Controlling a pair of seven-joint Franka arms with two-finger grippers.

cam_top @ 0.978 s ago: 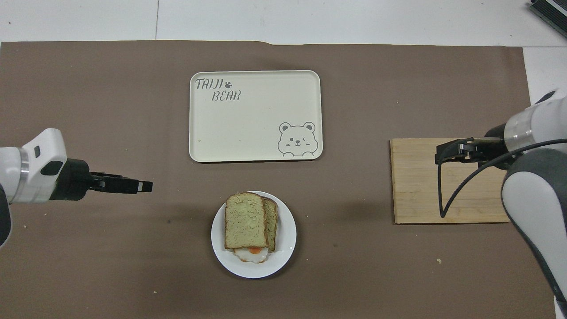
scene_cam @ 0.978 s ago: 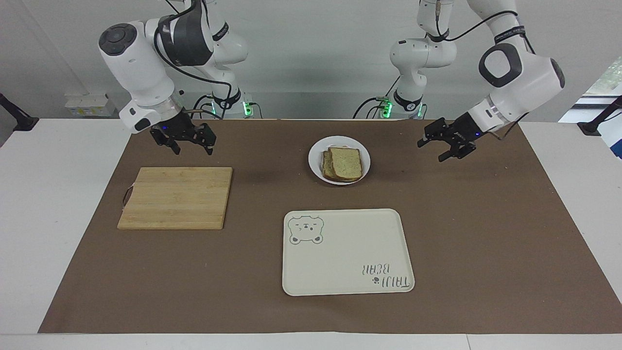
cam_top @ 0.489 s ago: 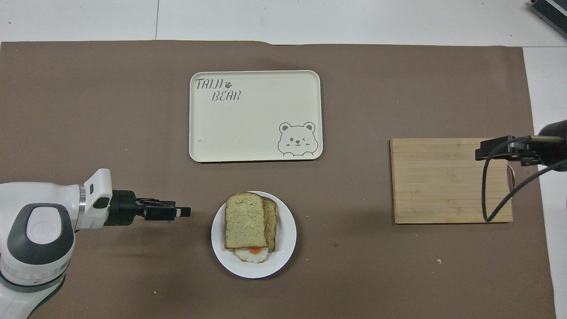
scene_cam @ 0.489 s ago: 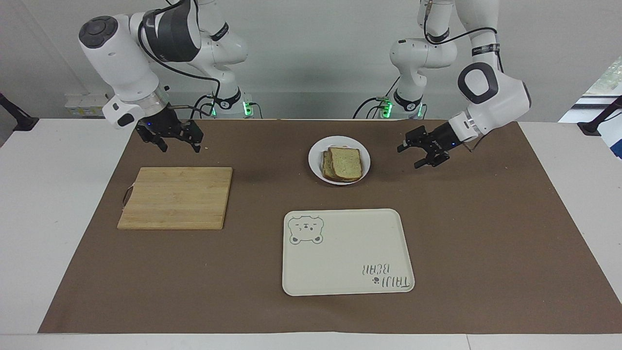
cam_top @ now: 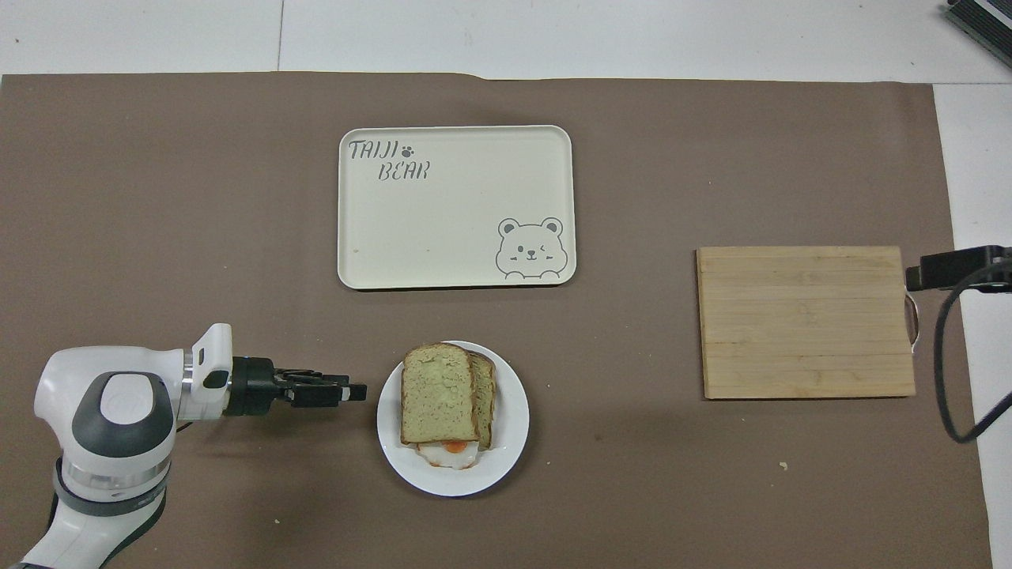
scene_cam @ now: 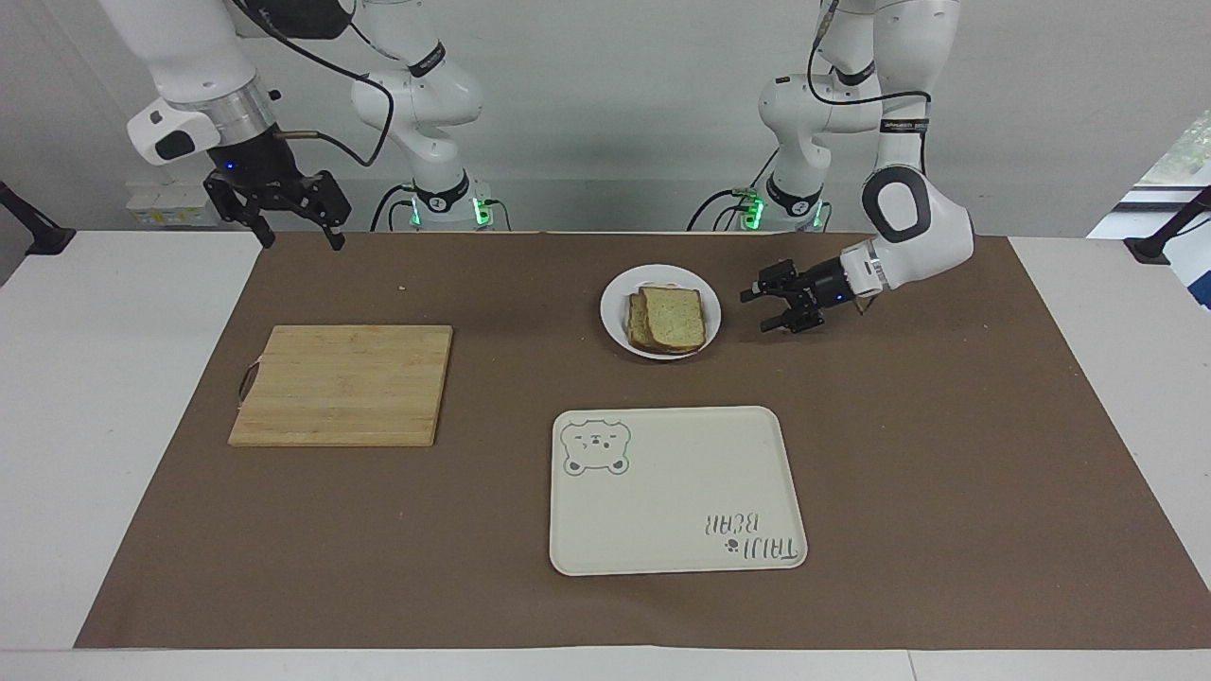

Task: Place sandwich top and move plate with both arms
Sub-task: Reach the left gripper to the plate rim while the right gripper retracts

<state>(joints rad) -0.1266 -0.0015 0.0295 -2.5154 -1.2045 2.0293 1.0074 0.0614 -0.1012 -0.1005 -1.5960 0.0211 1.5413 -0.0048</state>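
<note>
Lower and closer than a moment ago, the left claw (scene_cam: pixel 778 305) now hangs just beside the plate (scene_cam: pixel 615 293), fingers spread, apart from its rim. On the plate, near the robots at mid-table, the sandwich top (cam_top: pixel 438 393) lies over a second bread slice (cam_top: pixel 485 399) and a fried egg (cam_top: pixel 451 454). Meanwhile the right claw (scene_cam: pixel 277 210) has risen and pulled back, spread, above the table's (scene_cam: pixel 123 397) edge at its own end.

Bright, even indoor light from above, soft faint shadows on the brown mat (scene_cam: pixel 927 454) beside the plate (scene_cam: pixel 615 326) and under the left gripper (scene_cam: pixel 774 309), no glare, both views sharp, white wall flatly lit, daylight at a window edge.
</note>
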